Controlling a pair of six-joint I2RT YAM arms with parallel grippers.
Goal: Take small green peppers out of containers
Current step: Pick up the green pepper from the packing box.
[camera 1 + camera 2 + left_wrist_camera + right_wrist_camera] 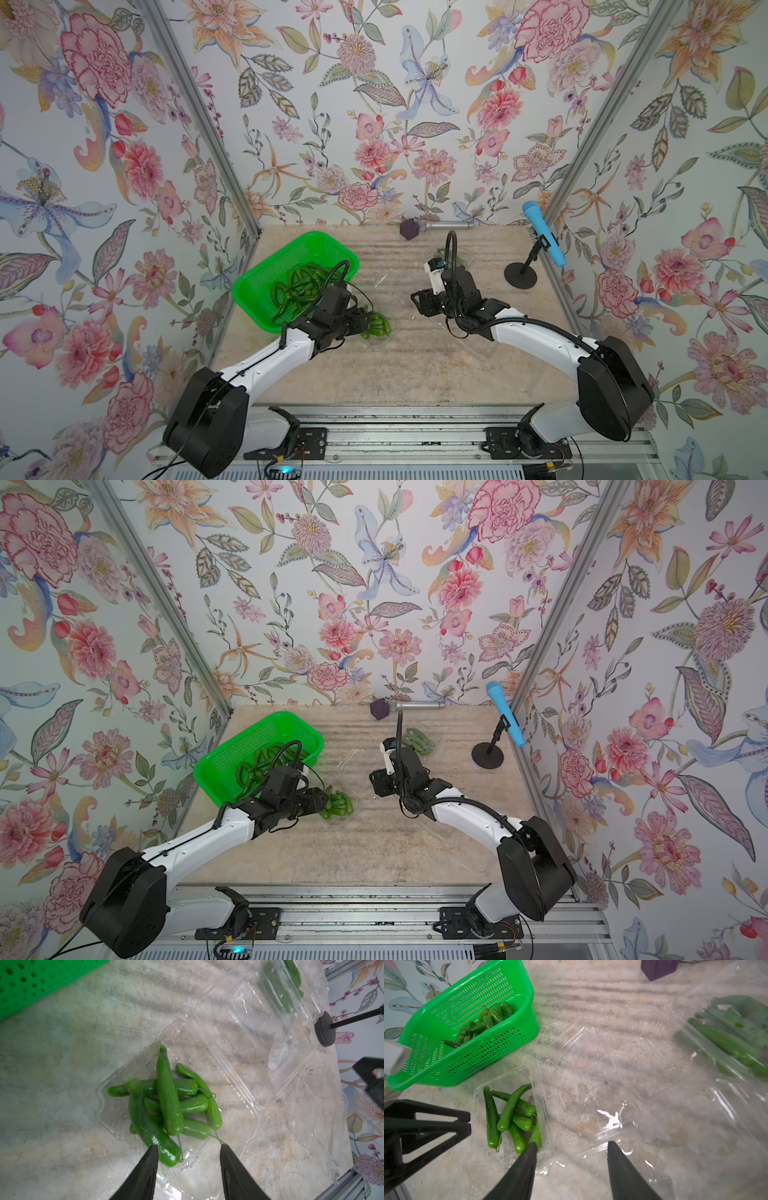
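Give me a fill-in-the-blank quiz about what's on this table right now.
1. The perforated basket holding loose peppers is ___.
2. The fingers of the left gripper stand ___ at the pepper pile in a clear container.
3. The small cube is ___.
4. The microphone on the stand is ___.
Missing: green; open; purple; blue.

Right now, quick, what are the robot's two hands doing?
Left gripper: open, empty, close to the small green peppers.
Right gripper: open, holding nothing.
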